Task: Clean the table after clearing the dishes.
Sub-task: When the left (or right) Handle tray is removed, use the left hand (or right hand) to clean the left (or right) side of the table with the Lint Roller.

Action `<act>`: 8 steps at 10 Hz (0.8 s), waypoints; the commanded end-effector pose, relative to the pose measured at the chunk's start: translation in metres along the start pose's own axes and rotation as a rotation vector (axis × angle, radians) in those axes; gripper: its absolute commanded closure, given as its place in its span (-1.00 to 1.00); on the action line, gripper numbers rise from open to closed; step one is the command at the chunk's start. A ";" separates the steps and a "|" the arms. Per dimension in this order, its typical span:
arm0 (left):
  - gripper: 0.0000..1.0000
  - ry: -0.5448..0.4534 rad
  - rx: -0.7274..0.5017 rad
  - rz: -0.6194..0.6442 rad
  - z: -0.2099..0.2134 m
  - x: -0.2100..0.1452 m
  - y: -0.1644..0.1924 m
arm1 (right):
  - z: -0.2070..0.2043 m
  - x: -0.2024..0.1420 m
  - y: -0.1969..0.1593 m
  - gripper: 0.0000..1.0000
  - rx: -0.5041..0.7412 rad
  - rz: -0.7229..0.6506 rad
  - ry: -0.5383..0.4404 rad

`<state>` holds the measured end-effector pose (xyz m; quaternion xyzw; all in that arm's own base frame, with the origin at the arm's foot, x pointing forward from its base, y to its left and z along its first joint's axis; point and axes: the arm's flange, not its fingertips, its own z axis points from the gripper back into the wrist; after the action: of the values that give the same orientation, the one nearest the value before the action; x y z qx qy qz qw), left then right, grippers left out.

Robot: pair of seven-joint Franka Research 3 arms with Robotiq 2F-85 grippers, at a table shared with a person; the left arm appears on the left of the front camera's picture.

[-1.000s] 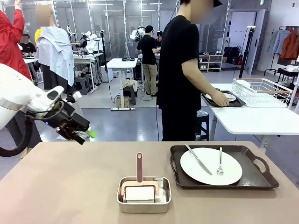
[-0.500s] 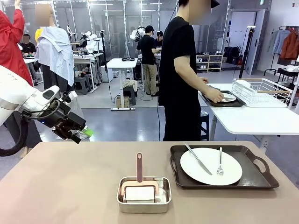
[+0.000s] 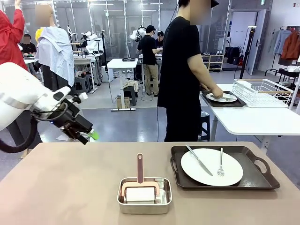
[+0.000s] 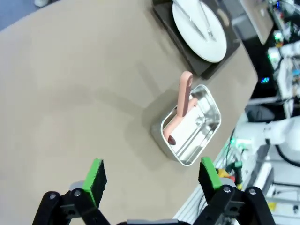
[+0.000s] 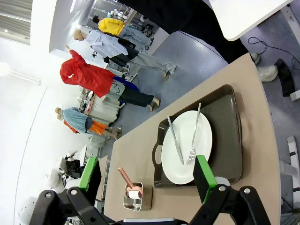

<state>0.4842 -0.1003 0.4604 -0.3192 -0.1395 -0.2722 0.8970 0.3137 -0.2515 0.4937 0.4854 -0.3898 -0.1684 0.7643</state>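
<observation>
Okay, the table [image 3: 61, 187] is tan-brown and fills the near part of the front view. On its right side sits a dark brown tray [image 3: 257, 180] with handles. A white plate [image 3: 212, 167] is in the middle of the tray, and a knife [image 3: 198, 160] and fork [image 3: 221, 165] lie apart on the plate. Just left of the tray, near the table's front edge, is a square steel pan [image 3: 144, 195]. In it is a pink-handled tool [image 3: 139, 168] with a white block head, its handle leaning out over the pan's far rim. The second tray [image 3: 236, 104] is off this table, on the white table [image 3: 253, 119] at far right, with the second plate [image 3: 222, 97] on it. A person [image 3: 180, 70] in black stands sideways at that white table, one hand [image 3: 217, 92] down at the second plate. A white wire rack [image 3: 263, 92] is just beside that tray. The left claw [image 3: 89, 136] hovers over the table's far-left edge, clear of the surface. Its jaws are wide with nothing between them, and in its wrist view the pan and tray lie beyond its green pads. The right claw [image 5: 146, 172] is up high over the table, jaws wide and holding nothing. From there the tray and plate sit below, and the pan is farther off.
</observation>
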 end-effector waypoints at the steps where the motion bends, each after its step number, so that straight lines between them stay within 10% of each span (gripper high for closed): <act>1: -1.00 0.146 0.009 -0.128 -0.014 0.058 0.009 | 0.002 0.000 0.002 -1.00 0.012 0.010 -0.003; 8: -1.00 0.522 -0.019 -0.338 -0.122 0.149 -0.029 | 0.002 0.000 0.002 -1.00 0.012 0.010 -0.003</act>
<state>0.5856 -0.2505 0.4390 -0.2325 0.0196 -0.4762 0.8478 0.3137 -0.2517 0.4937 0.4851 -0.3896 -0.1685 0.7645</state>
